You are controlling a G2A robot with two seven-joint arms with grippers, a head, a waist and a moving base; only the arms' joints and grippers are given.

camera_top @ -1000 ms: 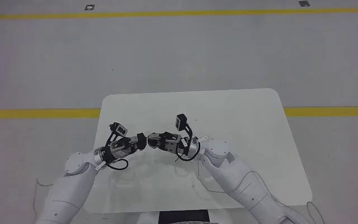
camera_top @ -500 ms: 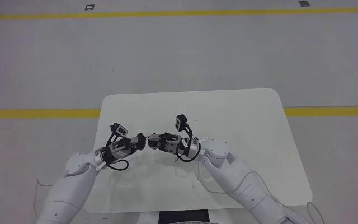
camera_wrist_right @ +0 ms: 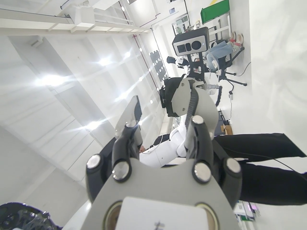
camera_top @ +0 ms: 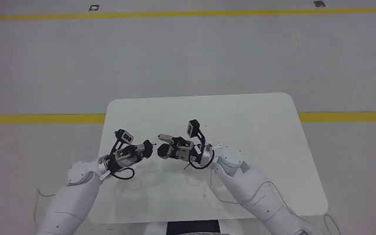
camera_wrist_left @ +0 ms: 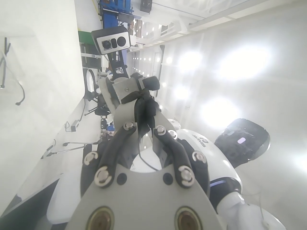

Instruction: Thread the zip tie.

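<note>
Opened and drawn slightly back above the left half of the table (camera_top: 264,117), the right gripper (camera_top: 163,147) hung with fingers (camera_wrist_right: 132,113) spread, while the left gripper (camera_top: 148,150) pinched the black zip tie (camera_wrist_left: 144,111) there; threading seemed under way, though a closed loop could not be made out.

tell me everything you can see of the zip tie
The zip tie is a thin, flat black strip, plastic by its look. It is pinched between the shut fingers of the left gripper, in the air above the white table. Past the fingertips a short, straight end of it sticks out close to one finger of the right gripper, whose fingers stand open. Whether it touches that finger, or whether its tail has entered its head, cannot be told.
</note>
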